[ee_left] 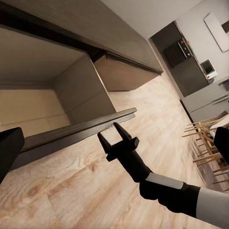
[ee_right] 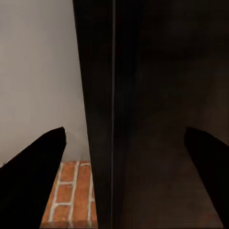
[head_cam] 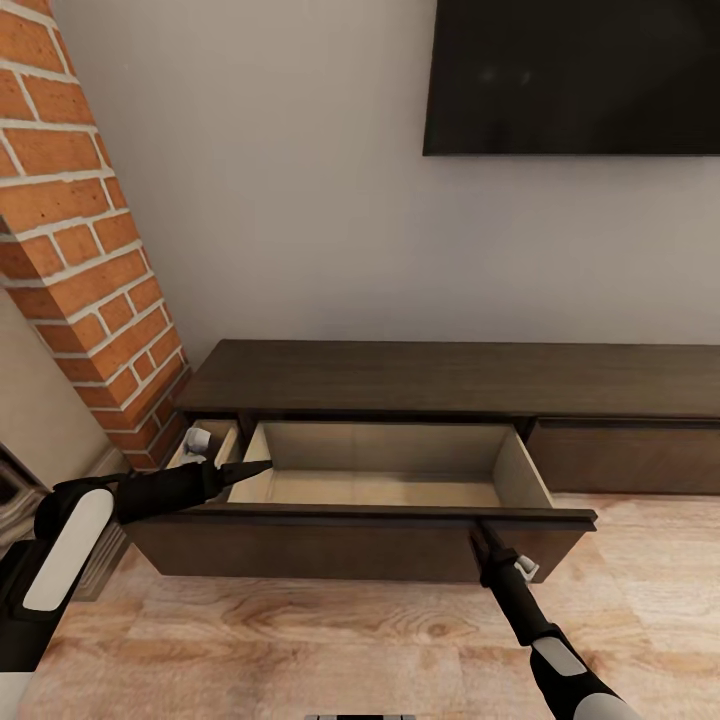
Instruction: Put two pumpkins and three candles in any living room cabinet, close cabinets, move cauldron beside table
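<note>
A: Dark-brown wood, long and low: the cabinet [head_cam: 450, 378]. Stood flat against the pale wall, directly under a black television [head_cam: 570, 75].

B: Shut or open?

A: Open on one side. Had its wide drawer [head_cam: 400, 445] pulled well out over the wooden floor [head_cam: 300, 640], showing beige inner walls and a bare beige bottom. Kept the front next to it flush and shut.

B: And beside the cabinet?

A: Butted up against a red brick column [head_cam: 90, 260] at its end.

B: Left gripper [head_cam: 262, 466]?

A: Hung just over the drawer's rim at the end nearest the bricks, pointing inward along the drawer. Showed both fingers spread far apart in the left wrist view, one at each edge. Held nothing.

B: Right gripper [head_cam: 482, 535]?

A: Reached up to the top lip of the drawer front, toward the drawer's other end. Looked splayed wide in the left wrist view [ee_left: 109, 131], straddling that lip. Showed the dark fingers [ee_right: 33, 181] far apart in the right wrist view too, with the edge of the front running between them. Gripped nothing; did not look pressed against the wood.
</note>
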